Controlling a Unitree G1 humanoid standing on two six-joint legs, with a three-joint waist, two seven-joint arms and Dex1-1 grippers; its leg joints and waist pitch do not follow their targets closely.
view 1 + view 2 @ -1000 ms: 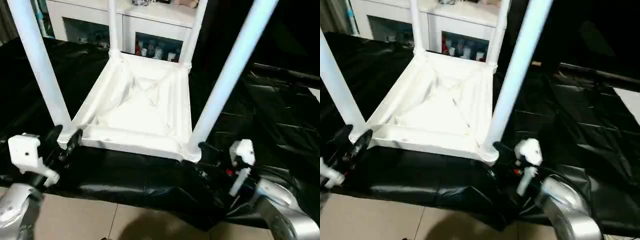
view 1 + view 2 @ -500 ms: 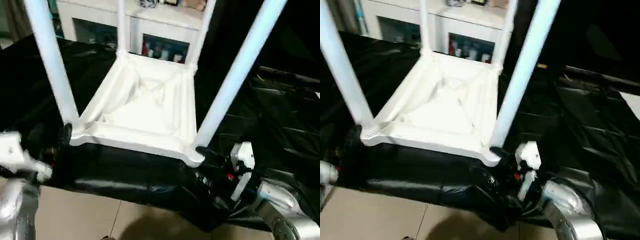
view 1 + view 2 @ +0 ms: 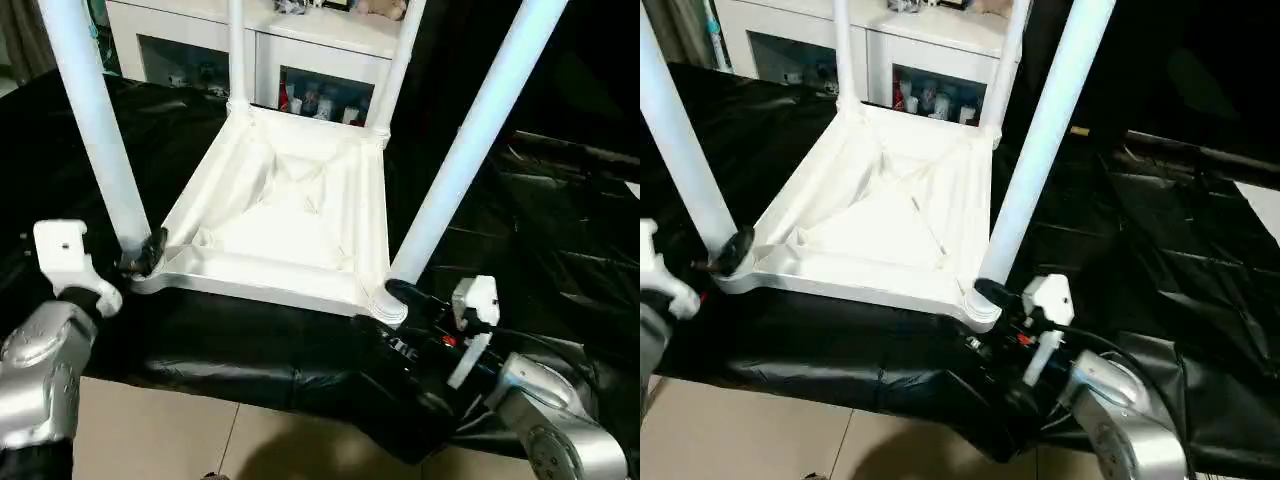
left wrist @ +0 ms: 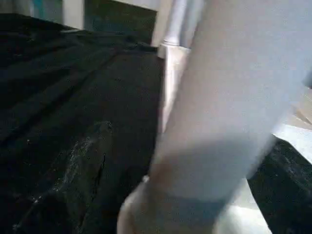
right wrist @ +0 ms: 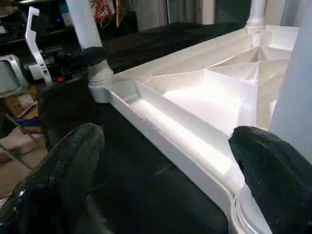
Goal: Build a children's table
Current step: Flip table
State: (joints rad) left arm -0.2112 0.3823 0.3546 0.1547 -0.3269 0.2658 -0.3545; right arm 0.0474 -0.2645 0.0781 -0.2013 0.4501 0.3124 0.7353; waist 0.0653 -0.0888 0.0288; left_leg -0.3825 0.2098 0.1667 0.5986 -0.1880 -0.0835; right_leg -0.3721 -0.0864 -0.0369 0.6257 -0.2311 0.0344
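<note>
The children's table [image 3: 290, 215] lies upside down, ribbed underside up, with its white legs standing in the corner sockets. My left gripper [image 3: 140, 255] is open at the base of the near-left leg [image 3: 95, 130]; one black finger [image 3: 153, 247] shows beside the socket. That leg [image 4: 229, 97] stands very close in the left wrist view. My right gripper [image 5: 165, 161] is open at the near-right corner, one fingertip [image 5: 268, 170] beside the near-right leg [image 3: 465, 150] and nothing between its fingers. The right wrist view also shows my left gripper [image 5: 92, 53] at its leg.
The black-draped work table [image 3: 560, 220] carries the white table, whose near edge lies close to the drape's front edge. Tiled floor [image 3: 200, 440] is below that edge. A white cabinet [image 3: 320, 40] with small items stands behind the far legs.
The head camera has barely shifted. My left gripper's fingers have spread apart around the near-left leg's base. My right gripper stays open at the near-right corner.
</note>
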